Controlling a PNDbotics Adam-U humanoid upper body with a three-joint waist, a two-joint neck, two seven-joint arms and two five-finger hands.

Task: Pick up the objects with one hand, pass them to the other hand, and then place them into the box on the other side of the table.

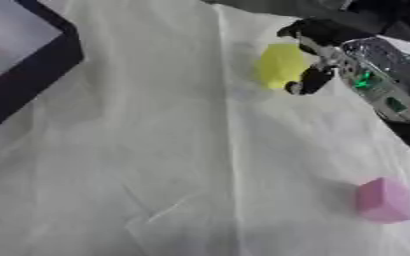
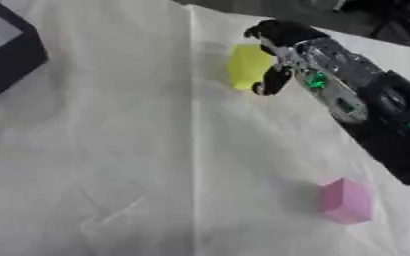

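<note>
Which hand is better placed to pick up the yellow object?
Right. The right hand is already at the yellow object, fingers curled beside it; the left hand shows in neither view.

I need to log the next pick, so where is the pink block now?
The pink block lies on the white cloth at the lower right of the left eye view, well below the yellow block and the right hand.

Box [image 1: 29, 65] far left, block [image 1: 281, 65] far right, cube [image 1: 384, 200] near right
</note>
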